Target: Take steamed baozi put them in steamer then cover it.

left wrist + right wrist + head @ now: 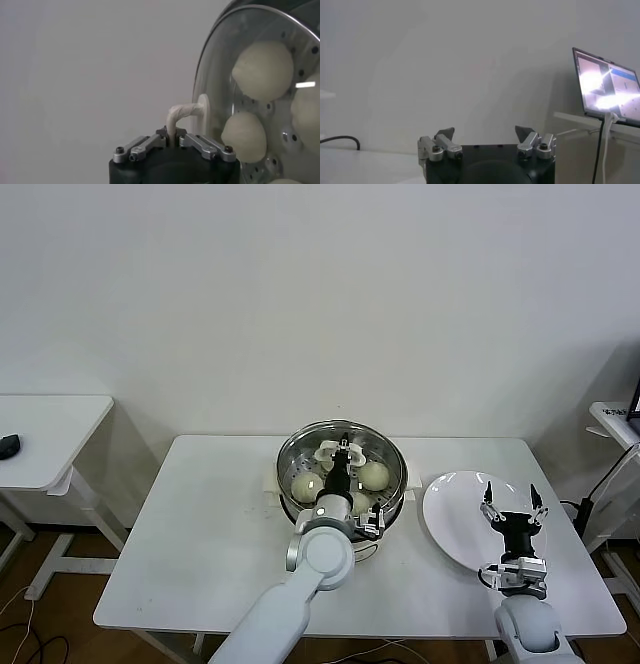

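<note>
The steamer [392, 456] stands at the table's middle back with cream-white baozi [374, 475] inside. The clear glass lid [300, 446] lies over the steamer. My left gripper [342, 452] is above the lid's centre, shut on the lid's cream handle [181, 113]. In the left wrist view the baozi [262, 63] show through the glass lid [220, 70]. My right gripper [513, 506] is open and empty, raised over the white plate [450, 519] at the right.
The steamer's cream pot base [412, 482] shows at its sides. A second white table [45, 434] with a dark object [8, 446] stands to the far left. A laptop screen [607, 85] is on a stand at the right.
</note>
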Tool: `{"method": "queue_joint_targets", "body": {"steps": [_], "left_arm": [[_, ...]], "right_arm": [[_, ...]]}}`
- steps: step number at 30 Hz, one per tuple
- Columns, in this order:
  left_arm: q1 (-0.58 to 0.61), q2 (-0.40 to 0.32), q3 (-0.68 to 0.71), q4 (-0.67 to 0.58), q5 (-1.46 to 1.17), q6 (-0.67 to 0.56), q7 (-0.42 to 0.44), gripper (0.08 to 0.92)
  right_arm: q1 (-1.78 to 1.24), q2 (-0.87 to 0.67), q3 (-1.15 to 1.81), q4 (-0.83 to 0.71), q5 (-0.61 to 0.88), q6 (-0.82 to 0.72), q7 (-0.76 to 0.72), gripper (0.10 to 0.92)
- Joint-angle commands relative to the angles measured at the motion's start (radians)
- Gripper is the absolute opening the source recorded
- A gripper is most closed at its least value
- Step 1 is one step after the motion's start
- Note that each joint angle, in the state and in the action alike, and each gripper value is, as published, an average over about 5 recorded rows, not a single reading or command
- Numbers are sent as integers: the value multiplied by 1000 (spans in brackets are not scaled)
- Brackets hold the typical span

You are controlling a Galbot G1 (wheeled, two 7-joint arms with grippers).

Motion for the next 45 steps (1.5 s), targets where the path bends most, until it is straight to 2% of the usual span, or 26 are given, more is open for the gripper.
{"method": "queue_joint_targets", "body": {"steps": [1, 18, 27, 33, 39, 45], "left_arm": [[9, -6, -3, -3, 9, -6, 12, 189], [17, -7, -19, -1, 1, -29, 0, 205], [29, 4, -20, -69, -26, -25, -6, 445], [55, 48, -14, -172, -88, -12, 3, 617], [119, 153, -7, -324, -206, 2, 15, 781], [208, 285, -75, -505, -404, -11, 10, 822]], "right_arm": [[7, 3, -5, -7, -1, 1, 1, 823], [9, 2, -3, -14, -3, 4, 0, 823], [8, 4, -3, -17, -4, 6, 0, 823], [9, 5, -3, -15, -4, 5, 1, 823], [20, 4, -7, -15, -4, 2, 5, 823], [29, 0, -9, -15, -2, 1, 7, 823]]}}
